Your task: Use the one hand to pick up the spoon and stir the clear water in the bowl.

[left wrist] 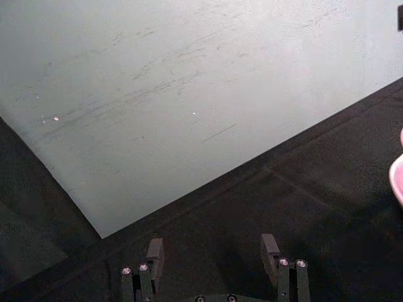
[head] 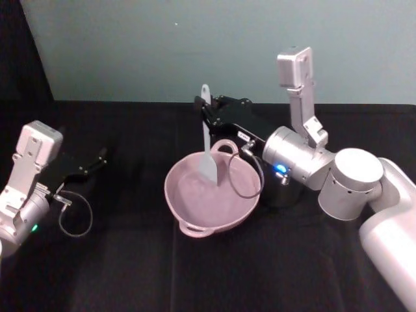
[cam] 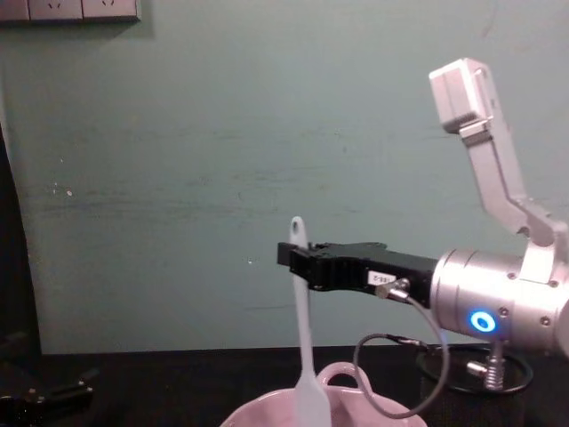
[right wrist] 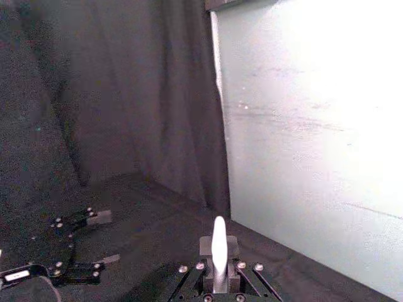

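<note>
My right gripper is shut on the upper handle of the white spoon, which hangs upright over the pale pink bowl at the table's middle. The flat head of the spoon sits low inside the bowl; the clear water is hard to make out. In the chest view the right gripper holds the spoon above the bowl. The right wrist view shows the spoon's tip standing up between the closed jaws. My left gripper is held open just above the table at the far left, well away from the bowl.
The table is covered in black cloth, with a pale green wall behind it. A dark metal cup stands right of the bowl, mostly behind my right wrist. A cable loops over the bowl's right rim. The left gripper faces bare cloth.
</note>
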